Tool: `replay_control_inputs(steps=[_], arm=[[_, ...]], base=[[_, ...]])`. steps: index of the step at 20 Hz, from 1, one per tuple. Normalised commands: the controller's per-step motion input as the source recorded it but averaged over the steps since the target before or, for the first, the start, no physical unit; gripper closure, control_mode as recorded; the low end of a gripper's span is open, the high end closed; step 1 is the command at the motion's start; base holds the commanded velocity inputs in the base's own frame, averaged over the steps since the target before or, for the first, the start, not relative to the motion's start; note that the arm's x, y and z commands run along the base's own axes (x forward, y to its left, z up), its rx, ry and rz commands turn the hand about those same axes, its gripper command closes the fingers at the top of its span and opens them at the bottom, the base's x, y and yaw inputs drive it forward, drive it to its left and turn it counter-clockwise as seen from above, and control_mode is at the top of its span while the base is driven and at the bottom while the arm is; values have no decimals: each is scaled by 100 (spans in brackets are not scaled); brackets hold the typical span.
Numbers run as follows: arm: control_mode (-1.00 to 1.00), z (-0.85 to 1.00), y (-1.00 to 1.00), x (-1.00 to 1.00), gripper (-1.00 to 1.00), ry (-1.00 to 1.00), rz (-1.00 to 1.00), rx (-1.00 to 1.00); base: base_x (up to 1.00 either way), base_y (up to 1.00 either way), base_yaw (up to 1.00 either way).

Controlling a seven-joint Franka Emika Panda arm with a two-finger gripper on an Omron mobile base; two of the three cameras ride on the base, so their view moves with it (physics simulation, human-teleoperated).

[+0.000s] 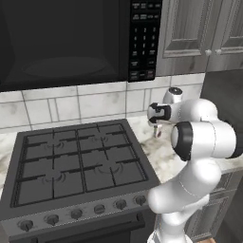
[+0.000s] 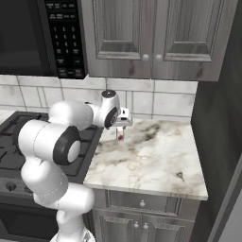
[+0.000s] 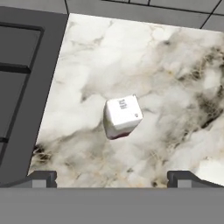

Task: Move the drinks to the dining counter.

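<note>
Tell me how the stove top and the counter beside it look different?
The stove top is dark grey; the counter is pale veined marble. The stove top is ridged with black grates; the counter is smooth. Both are flat and sit side by side.

I am working in a home kitchen: a black gas stove with front knobs, a dark microwave hung above it, tiled wall behind it, and to its right my marble bench under grey panelled cabinets.
</note>
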Motion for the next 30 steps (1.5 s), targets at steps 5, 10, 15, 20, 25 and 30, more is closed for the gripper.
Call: replay_control_inputs(steps=[5,10,15,20,25,30], arm=[[-100,-3,0,21,-100,6,2,0],[-100,0,-14,33,-100,6,3,0],[-100,-3,-6,12,-100,6,4,0],[-100,0,-10,23,-100,4,5,0],[-100,-11,0,28,-100,3,4,0],[-100,-17,0,1,-100,0,5,0]], base=[[0,0,0],[0,0,0],[0,0,0],[0,0,0],[0,0,0],[0,0,0]])
